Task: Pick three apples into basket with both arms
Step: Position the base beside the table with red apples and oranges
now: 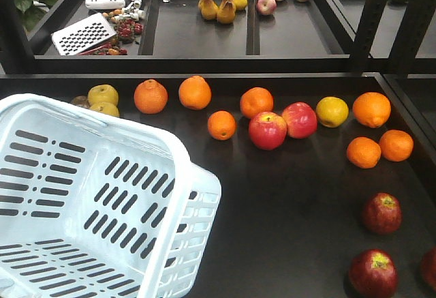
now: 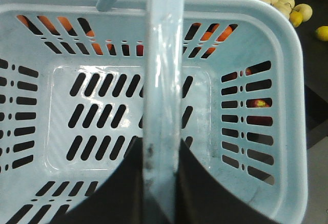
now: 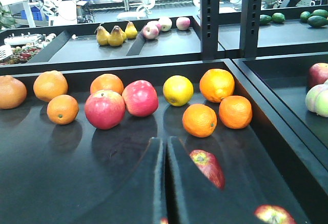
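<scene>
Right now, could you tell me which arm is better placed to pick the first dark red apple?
Right. The right tool hangs just by the dark apples, shut and empty, so it only needs to open. The left tool is clamped on the handle of the basket, so it is busy.

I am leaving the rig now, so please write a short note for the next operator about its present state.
Left gripper: shut on the handle of the pale blue slotted plastic basket, tilted, at the left.
Right gripper: shut, holding nothing.
Three dark red round apples: on the black shelf, front right; the third is cut by the picture's edge.
Done: nothing; the basket is empty.
Left: all three apples.
</scene>
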Robot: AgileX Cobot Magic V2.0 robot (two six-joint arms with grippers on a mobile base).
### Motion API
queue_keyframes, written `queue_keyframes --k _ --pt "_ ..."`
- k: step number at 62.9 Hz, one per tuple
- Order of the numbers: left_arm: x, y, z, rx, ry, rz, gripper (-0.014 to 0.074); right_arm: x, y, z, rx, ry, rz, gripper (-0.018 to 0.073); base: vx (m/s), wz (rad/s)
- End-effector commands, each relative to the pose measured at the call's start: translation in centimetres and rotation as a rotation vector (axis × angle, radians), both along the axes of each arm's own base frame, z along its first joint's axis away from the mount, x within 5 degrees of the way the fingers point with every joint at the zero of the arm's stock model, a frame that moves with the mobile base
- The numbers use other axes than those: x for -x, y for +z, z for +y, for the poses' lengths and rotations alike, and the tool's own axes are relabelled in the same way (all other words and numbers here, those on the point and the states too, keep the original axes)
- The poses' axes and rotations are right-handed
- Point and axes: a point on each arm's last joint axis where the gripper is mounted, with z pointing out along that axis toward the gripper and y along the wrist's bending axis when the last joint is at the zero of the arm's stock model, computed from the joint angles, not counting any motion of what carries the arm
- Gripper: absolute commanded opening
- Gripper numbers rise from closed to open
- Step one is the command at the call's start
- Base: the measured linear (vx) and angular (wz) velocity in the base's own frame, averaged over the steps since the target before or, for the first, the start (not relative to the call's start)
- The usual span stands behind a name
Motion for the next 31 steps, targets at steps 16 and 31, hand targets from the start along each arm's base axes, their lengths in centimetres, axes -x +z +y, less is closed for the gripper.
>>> queue_keyframes --k 16,31 --pt "-0.22 1.64 -0.14 0.081 0.006 -0.1 -0.0006 -0.05 0.31 0.08 0.012 0.011 -0.069 -0.0008 0.05 -0.01" --pt "-0.22 1.64 -0.14 0.081 0.006 -0.1 -0.0006 -0.05 0.31 0.08 0.012 0.011 -0.069 -0.0008 0.01 -0.01"
